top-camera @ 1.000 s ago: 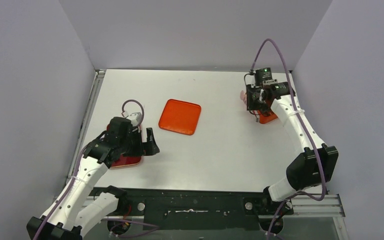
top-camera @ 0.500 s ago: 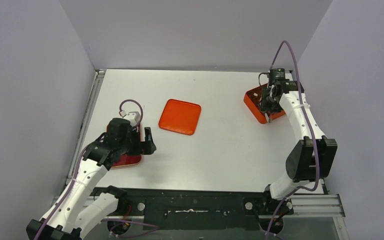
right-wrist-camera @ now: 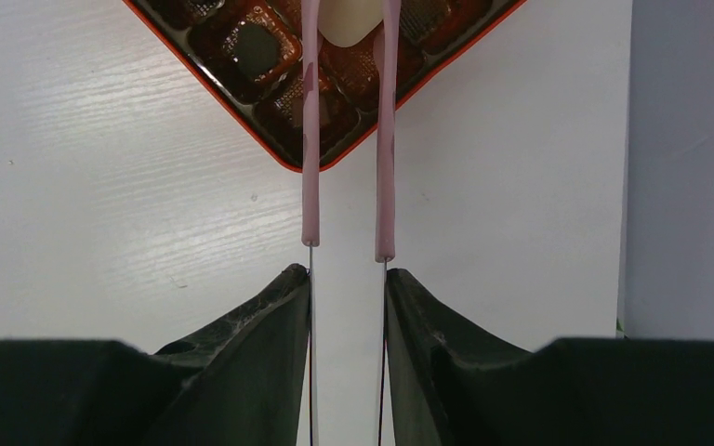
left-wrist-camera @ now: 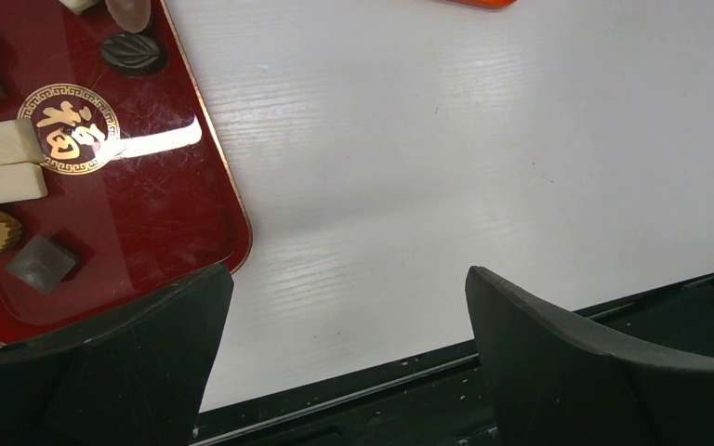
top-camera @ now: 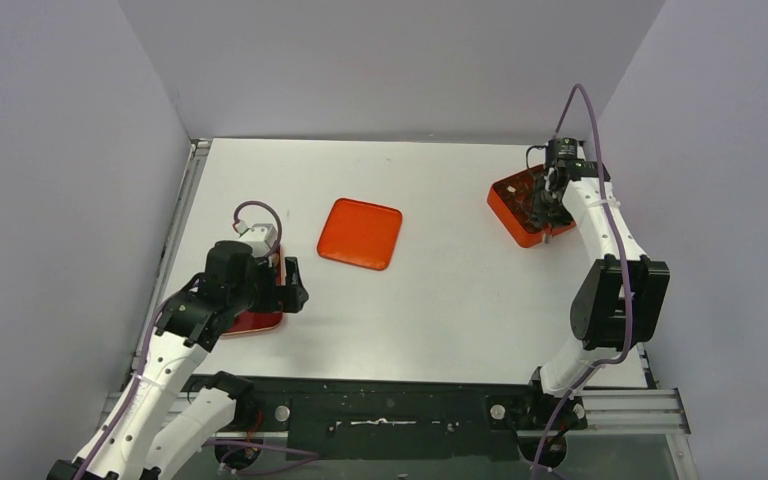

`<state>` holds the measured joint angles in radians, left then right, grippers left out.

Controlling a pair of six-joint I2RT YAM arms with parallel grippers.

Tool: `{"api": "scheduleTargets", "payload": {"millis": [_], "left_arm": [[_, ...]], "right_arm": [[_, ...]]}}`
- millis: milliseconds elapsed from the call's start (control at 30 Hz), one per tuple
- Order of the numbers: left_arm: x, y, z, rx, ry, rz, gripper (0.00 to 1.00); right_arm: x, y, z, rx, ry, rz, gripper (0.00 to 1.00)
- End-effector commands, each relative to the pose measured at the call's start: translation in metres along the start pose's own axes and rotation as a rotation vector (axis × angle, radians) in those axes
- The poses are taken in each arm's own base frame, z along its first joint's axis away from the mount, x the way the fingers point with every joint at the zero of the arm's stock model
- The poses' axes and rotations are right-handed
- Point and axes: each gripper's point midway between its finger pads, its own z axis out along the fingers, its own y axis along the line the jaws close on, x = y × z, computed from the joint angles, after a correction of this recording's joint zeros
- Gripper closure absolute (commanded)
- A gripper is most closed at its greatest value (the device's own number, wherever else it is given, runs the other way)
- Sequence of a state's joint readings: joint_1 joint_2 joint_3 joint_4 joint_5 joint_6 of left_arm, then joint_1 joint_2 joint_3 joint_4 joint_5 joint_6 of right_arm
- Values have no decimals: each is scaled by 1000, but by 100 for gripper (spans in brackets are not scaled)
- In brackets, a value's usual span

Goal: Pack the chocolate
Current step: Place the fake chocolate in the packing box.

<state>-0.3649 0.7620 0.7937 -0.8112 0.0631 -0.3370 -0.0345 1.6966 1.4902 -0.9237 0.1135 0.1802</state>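
Right hand (right-wrist-camera: pixel 347 279): pressed onto the arms of the pink tongs (right-wrist-camera: pixel 310 139), whose tips straddle a cream piece (right-wrist-camera: pixel 349 20) over the orange box (top-camera: pixel 502 212).
Orange box: at the far right of the surface (top-camera: pixel 440 290). One dark piece (right-wrist-camera: pixel 256 48) sits in a compartment, and the cells nearest the corner look empty.
Left hand (left-wrist-camera: pixel 344 279): spread wide, pinching nothing, above the near edge of the dark red tray (left-wrist-camera: pixel 177 214).
Chocolate (left-wrist-camera: pixel 5 184): several pieces lie loose on the tray, including cream bars, a dark square and a tan fluted one.
Orange lid (top-camera: pixel 360 233): flat at mid-surface, well apart from the box.
Progress: judged partway. Some pieces are boxed, but the tray pieces are not yet moved and the lid is not fitted.
Hidden: cannot tell whether the cream piece is pinched or lying free. Most of the box is cut off in the wrist view, and the left arm covers the tray from above. No count is possible.
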Motion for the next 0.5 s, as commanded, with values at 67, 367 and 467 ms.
{"api": "scheduleTargets", "payload": {"millis": [67, 367, 467], "left_arm": [[-17, -1, -5, 1, -78, 19, 3], [-19, 10, -6, -61, -94, 4, 3], [-19, 10, -7, -63, -101, 2, 3]], "right_arm": [[-33, -3, -5, 13, -102, 28, 66], [-35, -5, -14, 14, -119, 28, 63], [-35, -6, -21, 8, -129, 32, 63]]}}
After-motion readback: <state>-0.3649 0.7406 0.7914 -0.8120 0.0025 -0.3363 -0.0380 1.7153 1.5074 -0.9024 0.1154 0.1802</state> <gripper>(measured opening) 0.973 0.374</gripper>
